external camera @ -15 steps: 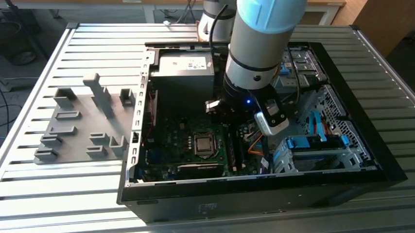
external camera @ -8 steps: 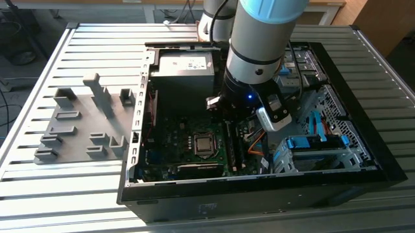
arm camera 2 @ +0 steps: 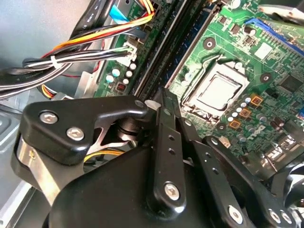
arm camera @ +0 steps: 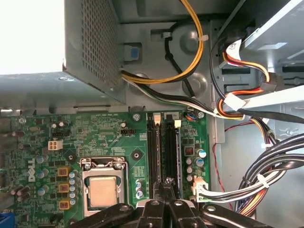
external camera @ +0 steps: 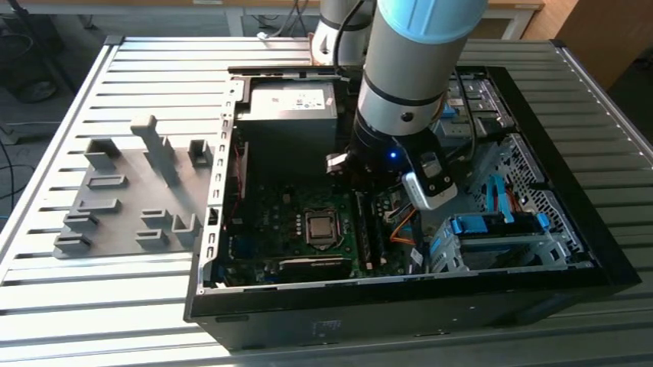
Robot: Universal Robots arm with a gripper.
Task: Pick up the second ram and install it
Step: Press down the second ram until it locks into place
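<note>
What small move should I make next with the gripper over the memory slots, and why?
Probably a slow, short move straight down, watching alignment. In the first wrist view the gripper sits low over the motherboard, right at one end of the two memory slots and roughly in line with them. I can't tell whether anything is fully seated there, so go gently.

No legible text except the DELL logo on the motherboard. White label on power supply (external camera: 293, 100) carries print too small to read. Fine white lettering on motherboard (arm camera: 102, 133) in both wrist views unreadable. Cable tags likewise unreadable.
</note>
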